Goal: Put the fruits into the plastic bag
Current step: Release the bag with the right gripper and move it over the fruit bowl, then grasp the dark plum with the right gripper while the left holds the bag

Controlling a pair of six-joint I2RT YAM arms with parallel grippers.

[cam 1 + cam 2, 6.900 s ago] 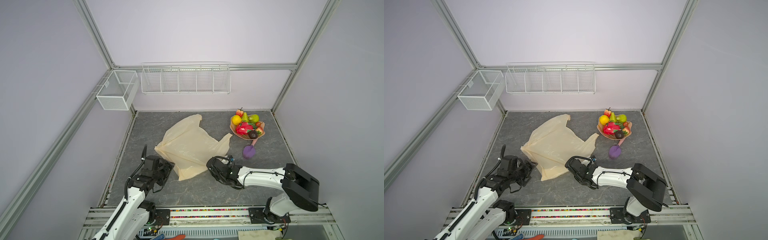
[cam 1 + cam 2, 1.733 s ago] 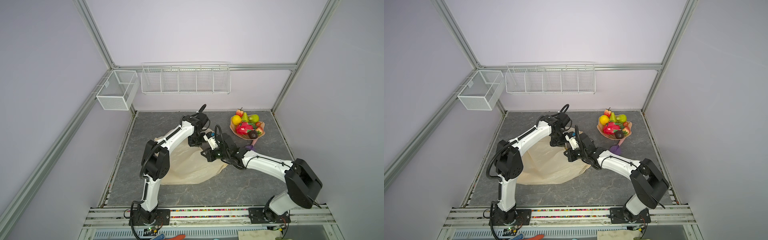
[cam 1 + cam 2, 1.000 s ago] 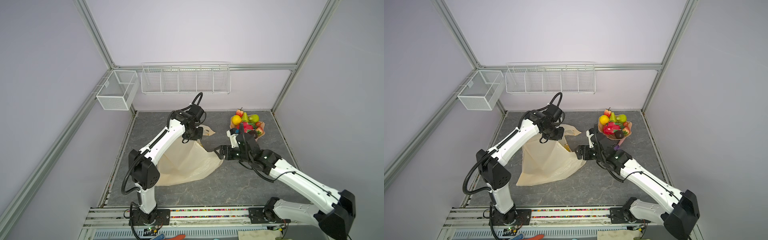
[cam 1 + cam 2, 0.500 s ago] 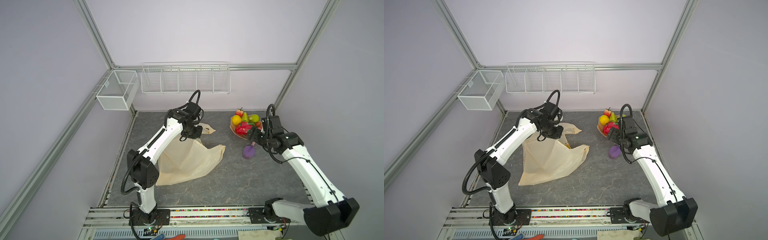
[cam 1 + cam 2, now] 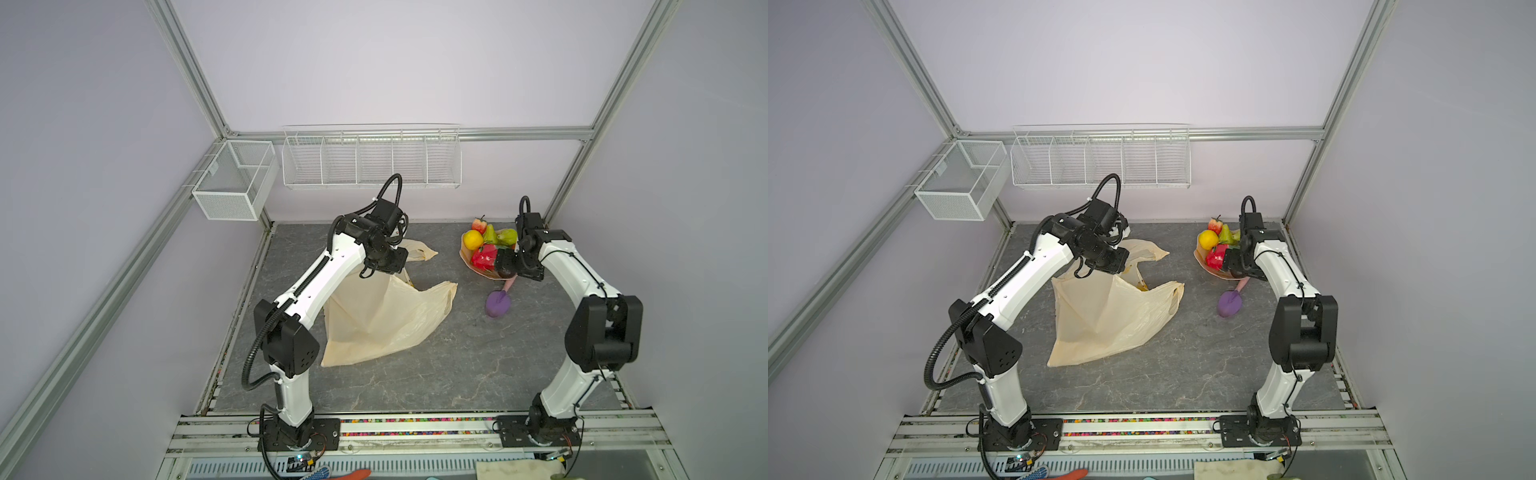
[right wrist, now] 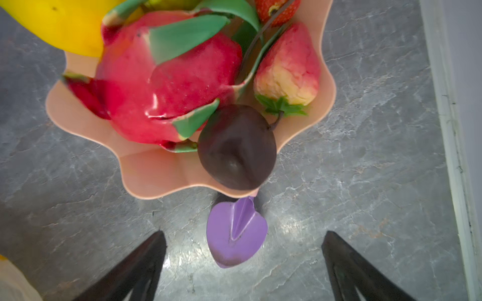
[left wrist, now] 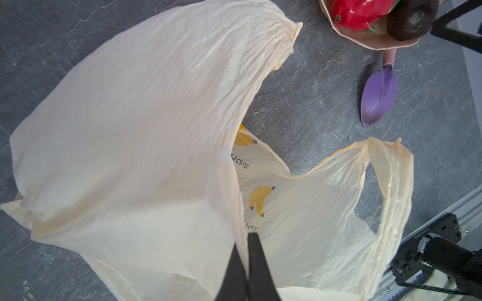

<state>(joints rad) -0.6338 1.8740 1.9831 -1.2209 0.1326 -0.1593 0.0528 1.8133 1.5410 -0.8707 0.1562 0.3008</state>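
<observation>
Grey marbled tabletop [image 5: 457, 374], lilac walls [image 5: 374, 62] around. The plastic bag [image 5: 386, 320] slumps mid-left, its rim pinched by the left tool [image 7: 246, 242]. Past a purple scoop [image 5: 497, 303], the right tool [image 6: 243, 234] hangs spread above the fruits [image 5: 484, 257] in their pink dish [image 6: 151, 174], partly hidden by that arm [image 5: 569, 270]. Wire baskets [image 5: 370, 162] line the far wall.
</observation>
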